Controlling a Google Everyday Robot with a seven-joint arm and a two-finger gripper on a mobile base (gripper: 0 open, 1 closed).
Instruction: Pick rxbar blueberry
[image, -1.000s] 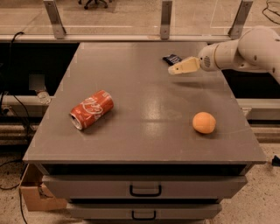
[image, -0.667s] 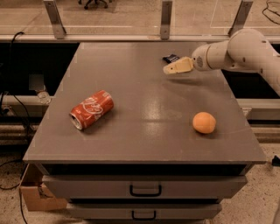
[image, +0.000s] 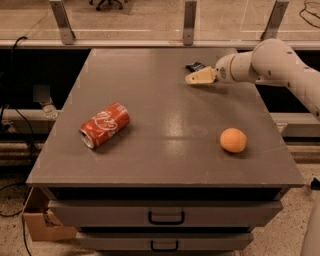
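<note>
The rxbar blueberry (image: 195, 66) is a small dark navy bar lying flat near the far right part of the grey table top (image: 165, 125). Only its left end shows; the rest is hidden behind the gripper. My gripper (image: 192, 79) reaches in from the right on a white arm (image: 270, 62). Its beige fingers (image: 200, 77) point left and sit just in front of the bar, low over the table.
A red soda can (image: 105, 125) lies on its side at the left middle. An orange (image: 233, 140) sits at the right front. Drawers (image: 166, 216) are under the table top. A railing with posts (image: 189, 20) runs along the far edge.
The gripper has moved a little to the left and slightly toward the far edge, and now covers more of the dark bar. The can and the orange have not moved.
</note>
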